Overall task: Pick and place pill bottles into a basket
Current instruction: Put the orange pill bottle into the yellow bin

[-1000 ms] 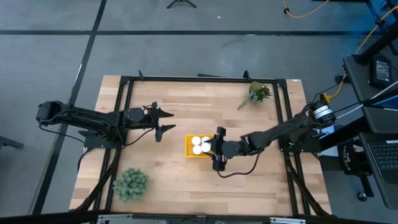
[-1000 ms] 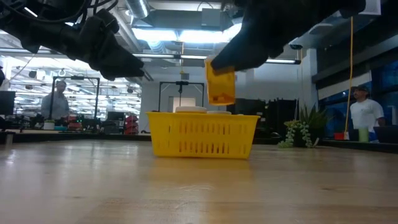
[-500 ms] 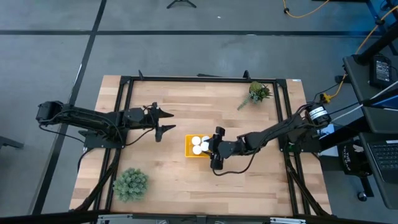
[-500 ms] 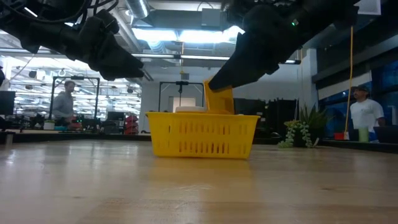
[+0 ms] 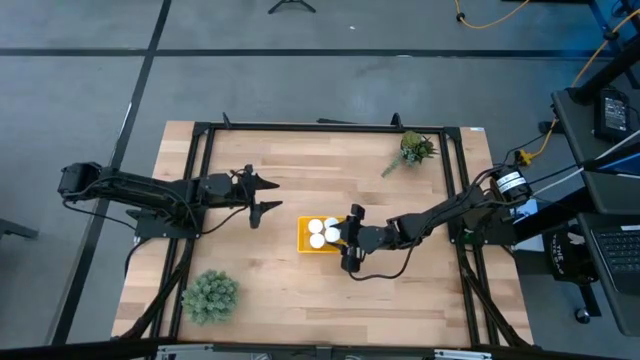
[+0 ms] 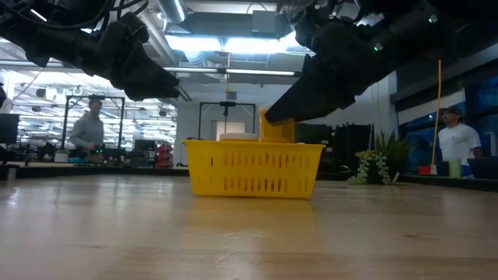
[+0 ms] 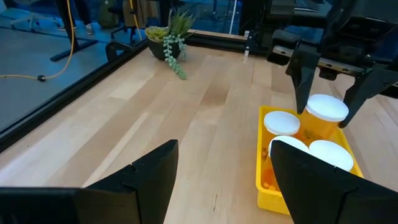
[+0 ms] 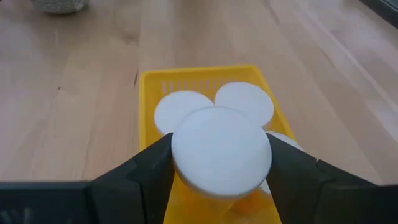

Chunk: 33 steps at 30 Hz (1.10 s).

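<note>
The right tool is at the right edge of the yellow basket, which stands near the middle of the wooden table. It is grasping a pill bottle between its two dark fingers, which press on the sides of the orange body just under the white cap. In the low view this bottle is partly below the rim of the basket, at its right end, and I cannot tell if it already touches the bottom. Three other pill bottles stand upright in the basket, close together, and their white caps are seen from above; the held bottle's cap is a little higher than theirs. The left tool hangs above the table to the left of the basket, well apart from it, with its fingers spread and nothing between them. One green spiky plant stands near the front left corner of the table, and one smaller plant lies near the back right corner.
</note>
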Tool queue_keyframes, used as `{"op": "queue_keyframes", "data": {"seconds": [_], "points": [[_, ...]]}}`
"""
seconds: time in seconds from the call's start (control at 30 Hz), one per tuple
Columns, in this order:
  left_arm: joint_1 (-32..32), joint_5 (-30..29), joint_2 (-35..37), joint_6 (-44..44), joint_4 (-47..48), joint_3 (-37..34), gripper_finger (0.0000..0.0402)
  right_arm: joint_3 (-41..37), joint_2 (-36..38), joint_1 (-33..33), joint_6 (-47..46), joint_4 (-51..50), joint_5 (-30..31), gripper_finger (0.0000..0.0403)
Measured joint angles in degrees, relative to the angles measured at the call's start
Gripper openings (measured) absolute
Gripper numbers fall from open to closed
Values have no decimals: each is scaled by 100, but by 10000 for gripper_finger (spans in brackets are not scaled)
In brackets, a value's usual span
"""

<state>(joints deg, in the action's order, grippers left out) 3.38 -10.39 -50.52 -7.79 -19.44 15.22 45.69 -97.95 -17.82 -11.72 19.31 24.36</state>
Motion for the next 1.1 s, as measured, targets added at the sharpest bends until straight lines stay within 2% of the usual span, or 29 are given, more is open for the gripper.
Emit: {"op": "queue_keyframes", "data": {"seconds": [1.1], "points": [[0,0,0,-1,2,0,251,-20,-212,0,-136,243,-149,221]]}}
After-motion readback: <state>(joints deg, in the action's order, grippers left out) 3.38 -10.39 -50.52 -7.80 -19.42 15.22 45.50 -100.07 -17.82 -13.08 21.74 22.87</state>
